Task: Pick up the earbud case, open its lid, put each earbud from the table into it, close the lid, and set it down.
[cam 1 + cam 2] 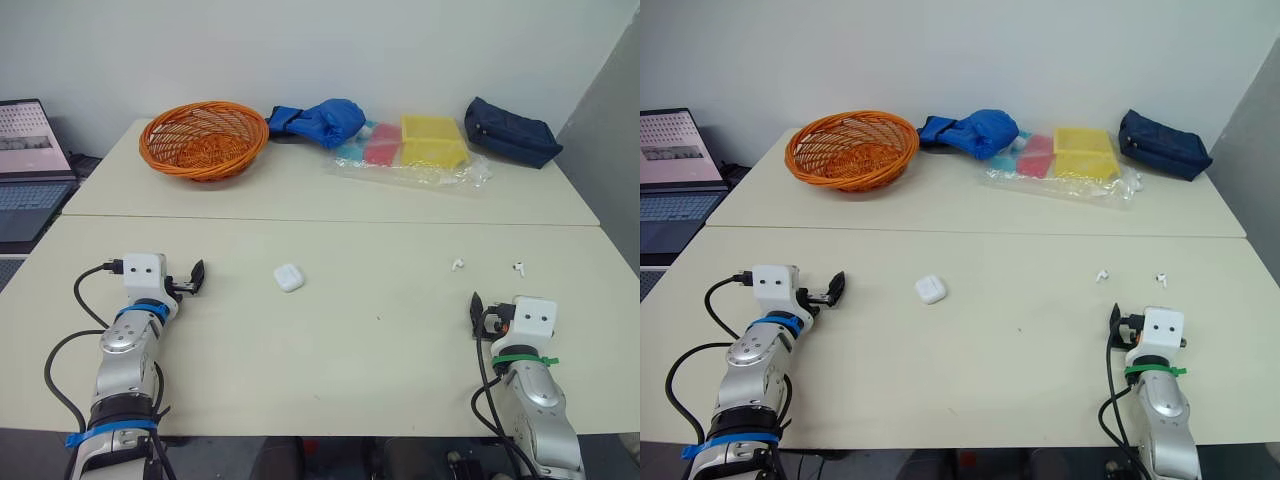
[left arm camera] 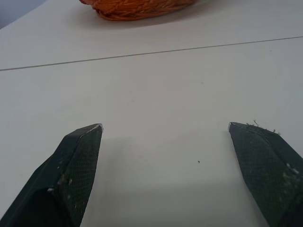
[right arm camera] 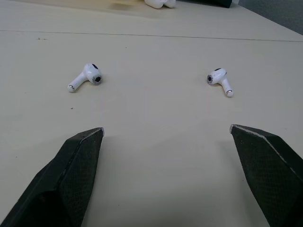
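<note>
Right wrist view: left earbud (image 3: 85,75) and right earbud (image 3: 218,79) lie apart on table (image 1: 380,350) nr right edge; R jaws released, L jaws released; case (image 1: 288,277) mid-table

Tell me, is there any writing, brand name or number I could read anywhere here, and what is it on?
No text here can be read.
Laptop screen: something is displayed, but it is too small to read.
Earbud case: plain white, no mark visible.

Left claw (image 2: 164,126) spread wide, empty, held low, forward; right claw (image 3: 166,128) same.
</note>
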